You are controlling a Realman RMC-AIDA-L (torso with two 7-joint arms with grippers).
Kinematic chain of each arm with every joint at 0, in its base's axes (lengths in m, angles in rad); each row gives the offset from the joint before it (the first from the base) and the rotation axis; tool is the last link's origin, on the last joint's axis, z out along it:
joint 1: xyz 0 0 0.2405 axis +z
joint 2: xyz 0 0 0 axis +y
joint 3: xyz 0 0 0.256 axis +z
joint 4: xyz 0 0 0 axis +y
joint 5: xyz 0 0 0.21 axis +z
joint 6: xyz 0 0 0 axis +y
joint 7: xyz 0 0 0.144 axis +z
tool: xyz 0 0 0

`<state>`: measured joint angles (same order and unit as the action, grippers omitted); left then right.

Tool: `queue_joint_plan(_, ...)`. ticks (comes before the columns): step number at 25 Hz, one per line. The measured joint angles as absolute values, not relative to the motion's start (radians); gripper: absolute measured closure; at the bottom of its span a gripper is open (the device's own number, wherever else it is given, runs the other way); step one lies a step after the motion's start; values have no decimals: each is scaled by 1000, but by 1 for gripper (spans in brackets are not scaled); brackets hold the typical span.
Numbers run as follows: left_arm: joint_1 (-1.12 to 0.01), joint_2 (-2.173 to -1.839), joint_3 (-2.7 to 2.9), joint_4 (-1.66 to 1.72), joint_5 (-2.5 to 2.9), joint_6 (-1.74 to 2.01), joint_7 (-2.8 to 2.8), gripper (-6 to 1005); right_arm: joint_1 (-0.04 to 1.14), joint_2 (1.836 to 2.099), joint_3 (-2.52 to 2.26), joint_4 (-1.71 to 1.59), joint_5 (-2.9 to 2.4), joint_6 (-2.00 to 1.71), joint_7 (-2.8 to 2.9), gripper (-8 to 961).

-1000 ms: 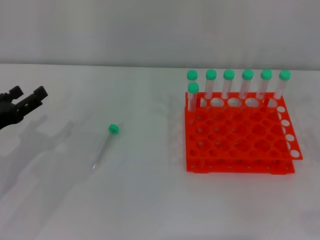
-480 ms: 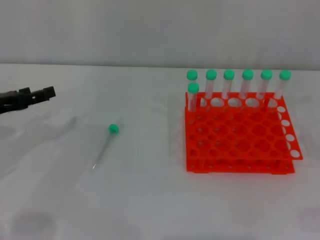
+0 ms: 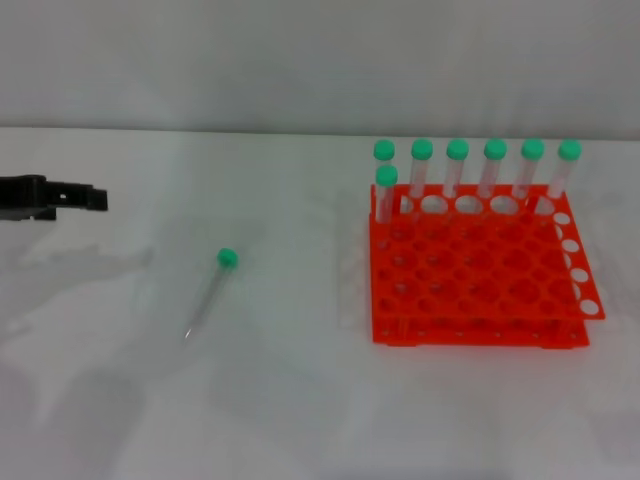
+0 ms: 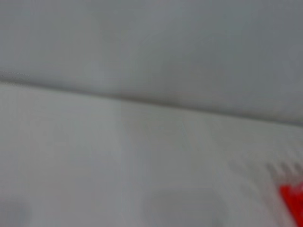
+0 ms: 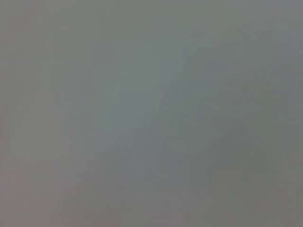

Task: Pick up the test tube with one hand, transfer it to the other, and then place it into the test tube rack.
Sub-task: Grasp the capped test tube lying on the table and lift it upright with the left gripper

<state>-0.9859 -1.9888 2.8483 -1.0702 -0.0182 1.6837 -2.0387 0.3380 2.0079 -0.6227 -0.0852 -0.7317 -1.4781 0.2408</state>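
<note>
Your test tube point(image 3: 209, 293) lay flat on the table point(image 3: 300, 400), green cap away from you, well left of the test tube rack point(image 3: 478, 268). It looked light, stiff and slick, likely to roll, so I'd have pinched it mid-barrel, just below the cap. The left gripper point(image 3: 70, 197) hung edge-on at the far left; I couldn't tell how its jaws stood. The left wrist view caught only a red corner of rack; the right showed nothing.
</note>
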Motion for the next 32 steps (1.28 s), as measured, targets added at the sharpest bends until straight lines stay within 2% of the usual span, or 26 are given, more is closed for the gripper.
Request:
queue_joint_plan(3, -1037, -1970, 2849, -1073, 108, 1711, -2095, 109, 338, 2008, -623, -89, -732, -1473, 241, 243)
queue_joint_plan(6, -1084, -1966, 2850, -1069, 225, 1709, -2129, 109, 337, 2008, -623, -89, -732, -1472, 241, 243)
queue_joint_plan(14, -1200, -1988, 2850, -909, 439, 1575, -2167, 110, 340, 2011, -623, -84, -732, -1470, 241, 244)
queue_joint_plan(21, -1260, -1982, 2850, -625, 583, 1413, -2298, 111, 338, 2011, -623, -80, -732, -1468, 241, 244)
queue_joint_plan(32, -1316, -1998, 2848, -521, 700, 1351, -2425, 117, 341, 2011, -623, -80, -732, -1461, 241, 243)
